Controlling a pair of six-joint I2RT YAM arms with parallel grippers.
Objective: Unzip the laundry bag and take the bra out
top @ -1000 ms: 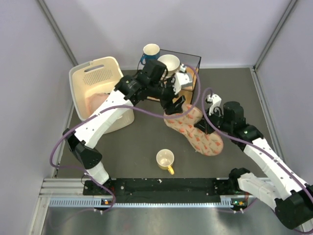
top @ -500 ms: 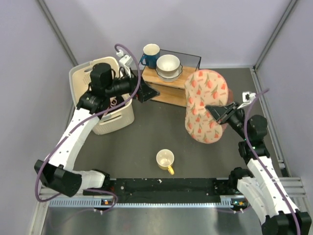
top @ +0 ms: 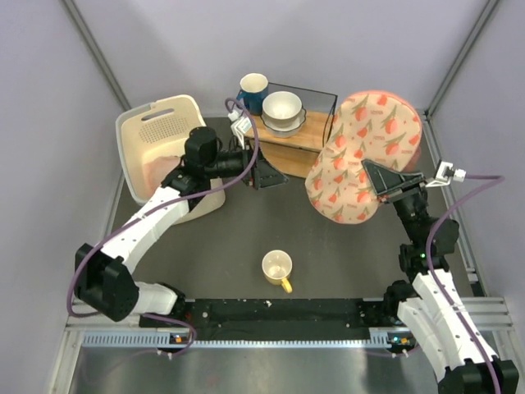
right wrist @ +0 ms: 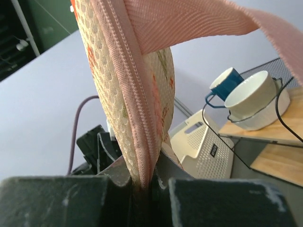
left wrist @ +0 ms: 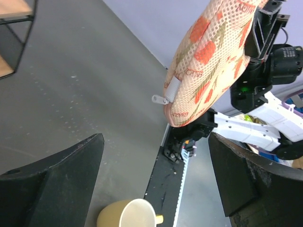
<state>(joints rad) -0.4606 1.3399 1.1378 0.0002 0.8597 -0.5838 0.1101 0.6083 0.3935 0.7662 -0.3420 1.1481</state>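
The laundry bag point(top: 361, 156), beige-pink with red-orange prints, hangs in the air at the right, lifted off the table. My right gripper point(top: 379, 182) is shut on its pink zip edge point(right wrist: 137, 118), pinching the trim between both fingers. The bag also shows in the left wrist view point(left wrist: 208, 61) with a white zip pull point(left wrist: 171, 91) sticking out of its side. My left gripper point(top: 264, 175) is open and empty, high over the table near the shelf, pointing towards the bag. A pink garment, most likely the bra, lies in the cream basket.
A cream laundry basket point(top: 160, 135) stands at the back left. A wire and wood shelf point(top: 299, 139) holds a white bowl point(top: 282, 108); a blue mug point(top: 252, 86) stands behind. A yellow mug point(top: 277, 268) sits near the front edge.
My right gripper has lifted the bag off the table and raised it higher to the right. My left arm drew back from the bag towards the basket, then swung towards the shelf.
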